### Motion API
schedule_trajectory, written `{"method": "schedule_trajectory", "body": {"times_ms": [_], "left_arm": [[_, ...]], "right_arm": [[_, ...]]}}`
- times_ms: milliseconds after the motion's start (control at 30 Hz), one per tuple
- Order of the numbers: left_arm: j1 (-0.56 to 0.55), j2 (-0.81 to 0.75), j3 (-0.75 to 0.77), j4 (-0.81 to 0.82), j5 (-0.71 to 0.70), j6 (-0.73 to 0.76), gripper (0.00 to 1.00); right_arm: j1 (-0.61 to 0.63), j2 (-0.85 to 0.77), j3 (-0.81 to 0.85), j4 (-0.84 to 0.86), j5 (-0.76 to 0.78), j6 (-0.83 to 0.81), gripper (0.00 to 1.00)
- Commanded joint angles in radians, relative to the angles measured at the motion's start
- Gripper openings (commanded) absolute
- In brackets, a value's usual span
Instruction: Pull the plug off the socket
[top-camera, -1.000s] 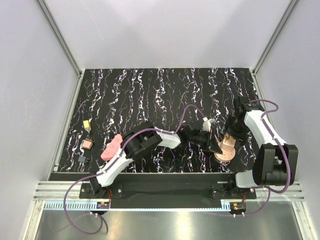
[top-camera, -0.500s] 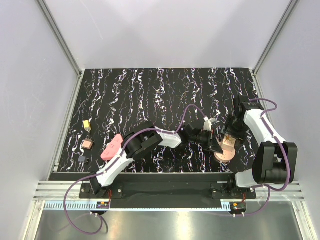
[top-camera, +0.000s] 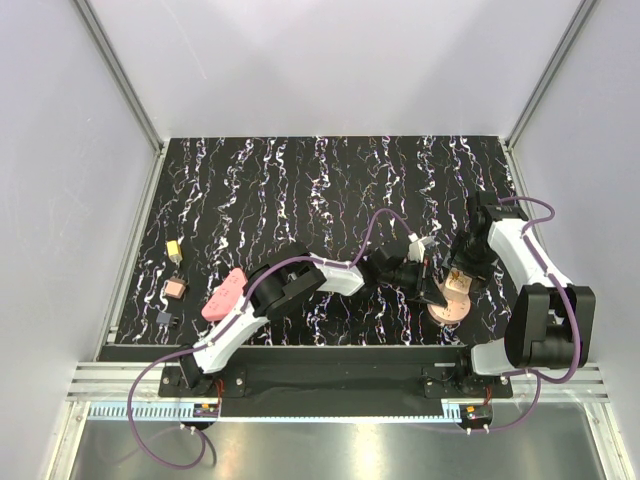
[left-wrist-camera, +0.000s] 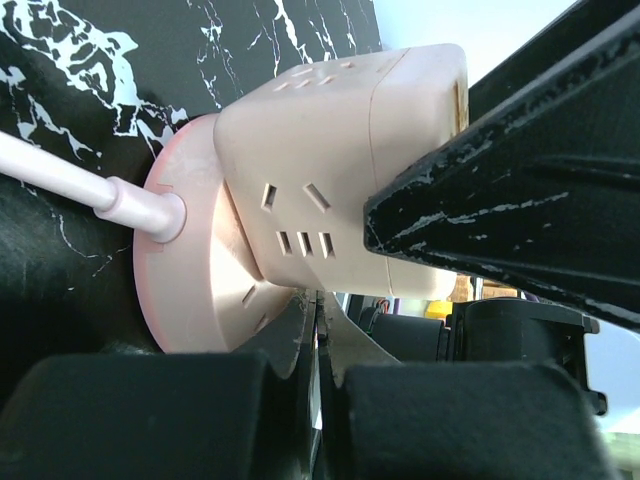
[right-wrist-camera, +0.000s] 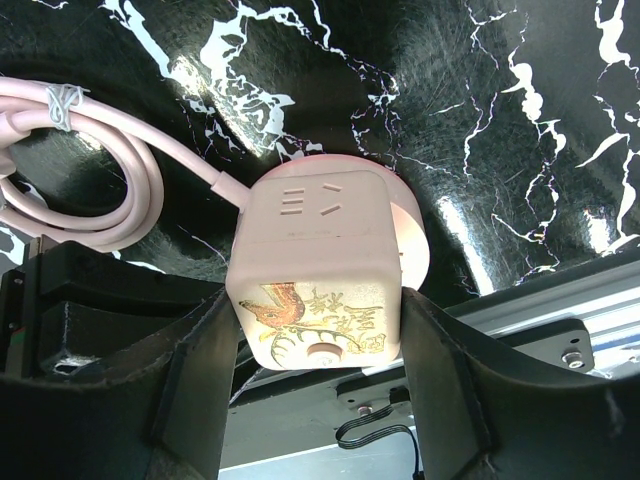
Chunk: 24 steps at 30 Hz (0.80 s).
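Near the front right of the marbled table (top-camera: 300, 180), the right gripper (right-wrist-camera: 318, 300) brackets the pink cube plug (right-wrist-camera: 315, 250), jaws flush to its sides; whether they grip it cannot be told. The left gripper (left-wrist-camera: 317, 320), jaws together, sits at the rim of the round socket base (left-wrist-camera: 190, 270). The cube remains seated on the base: the approach looks done, the pull itself not.

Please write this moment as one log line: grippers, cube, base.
left gripper: shut, tips by base | right gripper: jaws against cube sides | cube: seated on base
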Motion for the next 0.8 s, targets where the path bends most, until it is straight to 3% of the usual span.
{"method": "schedule_trajectory", "body": {"times_ms": [0,433,767], "left_arm": [[-0.002,0.024,0.027,-0.014,0.013,0.015,0.02],[-0.005,0.032,0.06,-0.109,-0.019,0.03,0.0],[-0.005,0.076,0.167,-0.348,-0.088,0.044,0.0]], "right_arm": [[0.004,-0.046,0.013,0.017,-0.009,0.013,0.0],[0.004,-0.097,-0.004,0.048,-0.013,0.019,0.0],[0.004,-0.082,-0.016,0.055,-0.038,0.019,0.0]]}}
